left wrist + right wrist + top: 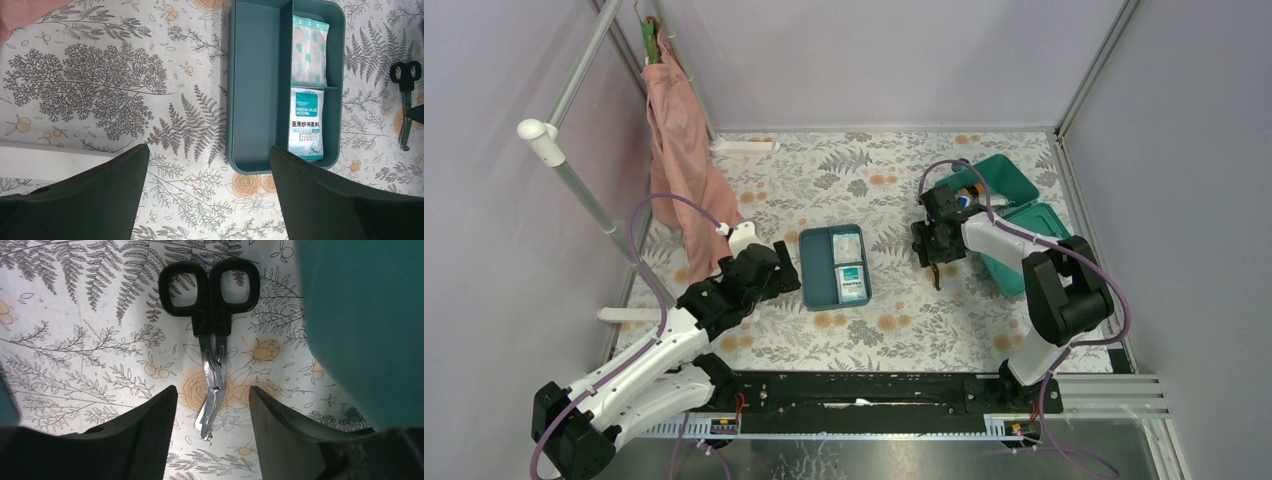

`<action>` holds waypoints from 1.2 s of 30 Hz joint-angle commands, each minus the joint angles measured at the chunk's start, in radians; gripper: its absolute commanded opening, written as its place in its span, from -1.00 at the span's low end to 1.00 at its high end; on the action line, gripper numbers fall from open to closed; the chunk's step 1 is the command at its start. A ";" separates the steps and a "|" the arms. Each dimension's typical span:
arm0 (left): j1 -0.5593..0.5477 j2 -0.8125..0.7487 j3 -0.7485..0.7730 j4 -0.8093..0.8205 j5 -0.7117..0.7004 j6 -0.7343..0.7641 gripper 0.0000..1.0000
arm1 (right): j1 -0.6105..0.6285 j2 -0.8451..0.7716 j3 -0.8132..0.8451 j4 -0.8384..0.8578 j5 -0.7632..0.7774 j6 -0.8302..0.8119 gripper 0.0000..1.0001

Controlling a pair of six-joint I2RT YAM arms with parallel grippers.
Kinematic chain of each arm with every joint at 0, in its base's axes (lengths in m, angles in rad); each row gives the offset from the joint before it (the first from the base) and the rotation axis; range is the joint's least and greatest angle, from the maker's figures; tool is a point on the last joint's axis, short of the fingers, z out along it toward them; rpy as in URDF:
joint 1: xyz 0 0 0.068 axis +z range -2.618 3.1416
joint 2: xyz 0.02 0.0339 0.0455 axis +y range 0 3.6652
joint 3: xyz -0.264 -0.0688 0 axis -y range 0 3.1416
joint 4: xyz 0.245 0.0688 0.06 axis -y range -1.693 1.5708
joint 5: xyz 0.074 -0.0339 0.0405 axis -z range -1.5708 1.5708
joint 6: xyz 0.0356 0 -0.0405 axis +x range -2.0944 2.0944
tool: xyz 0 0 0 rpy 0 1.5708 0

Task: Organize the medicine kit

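The medicine kit (1016, 182) lies open at the back right, a teal-green box with small items inside; its wall (365, 315) fills the right of the right wrist view. Black-handled scissors (211, 326) lie shut on the floral cloth beside it, blades pointing toward me. My right gripper (212, 392) hovers open over the blades, its fingers either side and touching nothing. My left gripper (208, 148) is open and empty, just left of the darker divided tray (257, 75). That tray holds a gauze dressing packet (306, 125) and another sealed packet (309, 50).
A pink cloth (679, 150) hangs from a metal pole at the back left. White bars lie at the back (744, 147) and at the left edge (624, 313). Grey walls enclose the table, and the kit sits close to the right one.
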 commanded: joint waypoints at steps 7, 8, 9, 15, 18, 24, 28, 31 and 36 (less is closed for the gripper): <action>0.004 -0.001 0.012 0.005 0.008 0.019 0.97 | -0.014 0.071 -0.019 0.041 -0.003 -0.007 0.14; 0.004 -0.001 0.011 0.005 0.007 0.020 0.97 | -0.015 0.076 -0.021 0.045 -0.006 -0.005 0.11; 0.005 -0.002 0.010 0.004 0.007 0.020 0.97 | -0.013 0.081 -0.023 0.045 -0.008 -0.003 0.09; 0.005 0.001 0.011 0.005 0.006 0.021 0.97 | -0.014 0.106 -0.028 0.049 -0.013 0.003 -0.15; 0.004 0.002 0.012 0.005 0.005 0.021 0.97 | -0.013 0.108 -0.035 0.049 -0.012 0.005 -0.28; 0.004 0.003 0.009 0.006 0.005 0.018 0.97 | -0.014 0.095 -0.046 0.062 -0.005 0.009 -0.54; 0.004 0.005 0.002 0.013 0.008 0.015 0.97 | -0.013 0.074 -0.043 0.059 -0.021 0.023 -0.69; 0.004 0.011 -0.007 0.028 0.021 0.010 0.97 | -0.012 0.039 -0.040 0.062 -0.044 0.047 -0.74; 0.005 0.026 -0.008 0.038 0.036 0.001 0.97 | 0.024 -0.035 -0.016 0.055 -0.064 0.093 -0.77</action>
